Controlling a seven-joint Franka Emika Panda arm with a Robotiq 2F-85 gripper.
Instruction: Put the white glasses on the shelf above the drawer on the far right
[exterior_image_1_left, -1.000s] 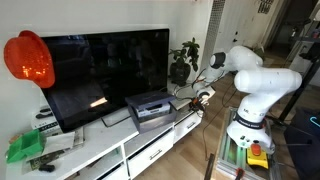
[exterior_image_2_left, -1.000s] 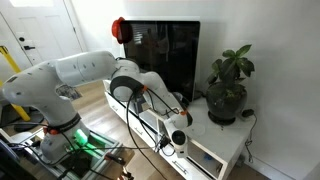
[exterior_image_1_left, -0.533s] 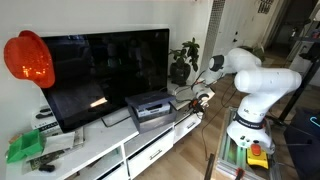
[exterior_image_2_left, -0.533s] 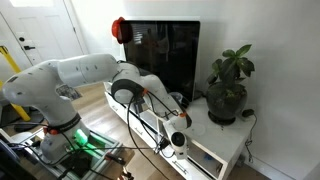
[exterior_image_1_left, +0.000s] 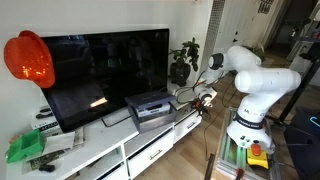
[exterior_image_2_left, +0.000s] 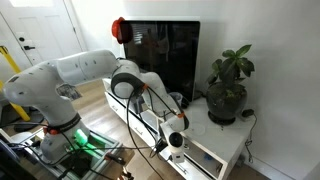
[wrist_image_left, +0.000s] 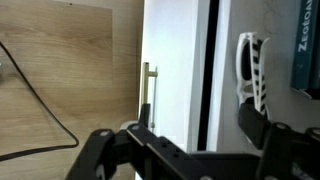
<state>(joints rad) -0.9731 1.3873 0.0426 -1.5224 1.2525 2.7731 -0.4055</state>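
The white glasses (wrist_image_left: 250, 68) lie on the white shelf (wrist_image_left: 228, 40) in the wrist view, beside a box with printed letters (wrist_image_left: 306, 45) and free of the fingers. My gripper (wrist_image_left: 197, 115) is open, and its right finger (wrist_image_left: 258, 125) stands just below the glasses. Left of it is the drawer front with its metal handle (wrist_image_left: 148, 88). In both exterior views the gripper (exterior_image_1_left: 203, 97) (exterior_image_2_left: 172, 140) hovers at the end of the TV stand by the plant; the glasses are too small to make out there.
A large TV (exterior_image_1_left: 105, 70) and a grey device (exterior_image_1_left: 152, 105) stand on the white stand (exterior_image_1_left: 120, 150). A potted plant (exterior_image_2_left: 230, 88) sits at its end. A red helmet (exterior_image_1_left: 28, 58) hangs to one side of the TV. A black cable (wrist_image_left: 40, 95) runs over the wood floor.
The jaws have gone from shut to open. The gripper has drawn back slightly from the stand.
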